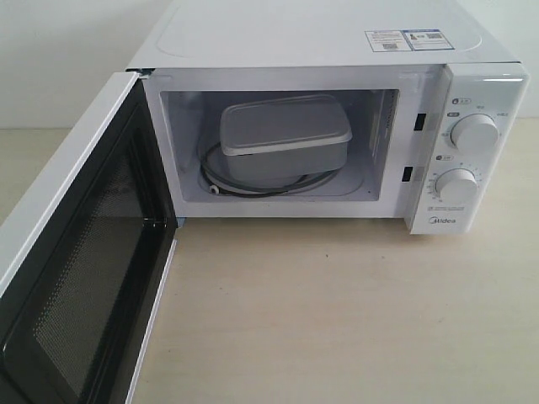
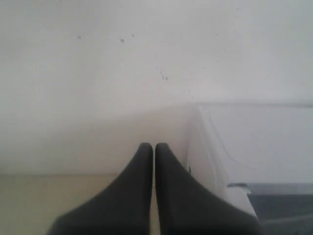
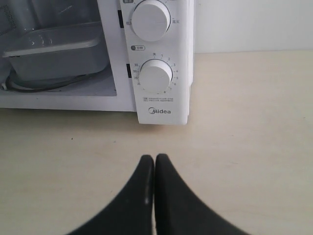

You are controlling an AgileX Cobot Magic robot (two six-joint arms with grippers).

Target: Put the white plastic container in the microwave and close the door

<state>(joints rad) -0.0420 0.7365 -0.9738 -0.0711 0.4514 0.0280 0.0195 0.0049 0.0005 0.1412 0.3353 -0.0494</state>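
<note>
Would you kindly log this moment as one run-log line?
white plastic container: inside microwave | door: open | left gripper: shut | right gripper: shut

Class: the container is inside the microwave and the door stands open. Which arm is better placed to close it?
Probably left. The door swings out on the left arm's side, while the right end effector, shut, sits before the dials on the opposite side.

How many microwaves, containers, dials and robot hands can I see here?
Microwave: 1
White plastic container: 1
Dials: 2
Robot hands: 2
Total: 6
</note>
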